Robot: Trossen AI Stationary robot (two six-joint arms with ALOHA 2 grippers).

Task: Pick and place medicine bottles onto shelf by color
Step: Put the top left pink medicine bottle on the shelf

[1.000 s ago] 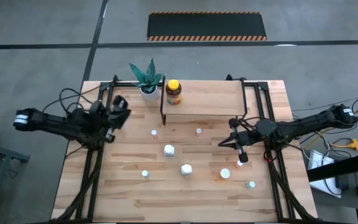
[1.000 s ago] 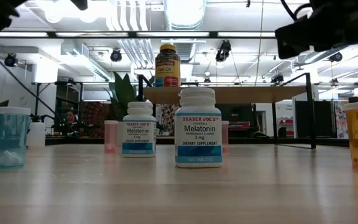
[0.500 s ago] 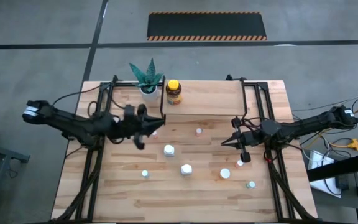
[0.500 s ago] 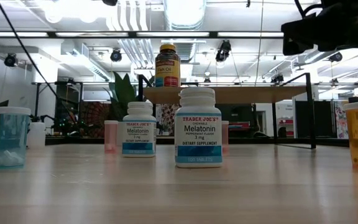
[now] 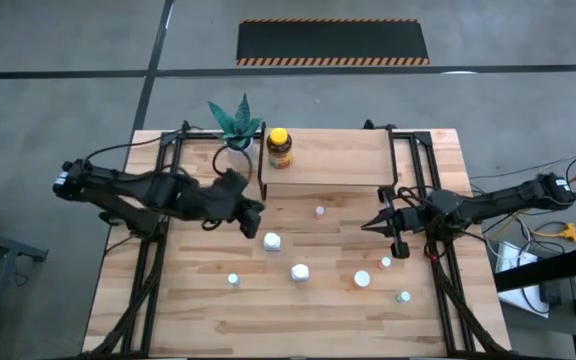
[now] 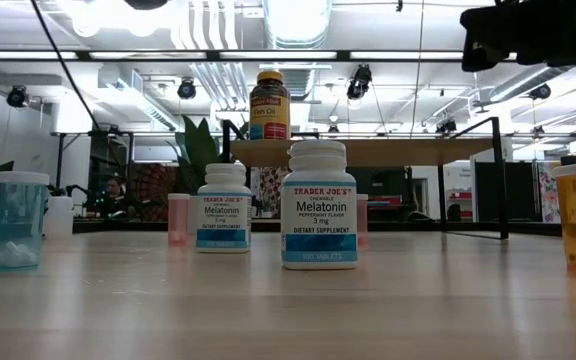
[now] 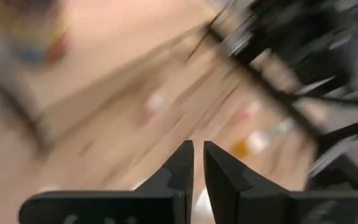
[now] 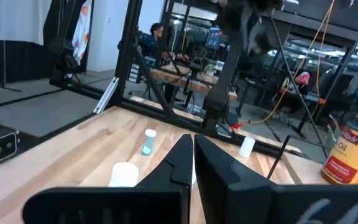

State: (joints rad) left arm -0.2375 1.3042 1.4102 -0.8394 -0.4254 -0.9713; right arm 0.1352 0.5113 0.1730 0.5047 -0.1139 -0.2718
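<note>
On the shelf (image 5: 333,158), at its left end, stands the amber bottle (image 5: 279,147); the small bottles (image 5: 299,272) are scattered on the table in front of it. The left gripper (image 5: 251,221) hovers just off the shelf's front left corner, jaws pressed together and empty. The right gripper (image 5: 369,225) hangs before the shelf's right end, jaws likewise together.

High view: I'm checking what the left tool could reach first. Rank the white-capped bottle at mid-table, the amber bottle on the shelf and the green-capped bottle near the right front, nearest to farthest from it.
1. White-capped bottle, just front-right of the left tool.
2. Amber bottle, behind it on the shelf, left end.
3. Green-capped bottle, far across, right front.
</note>
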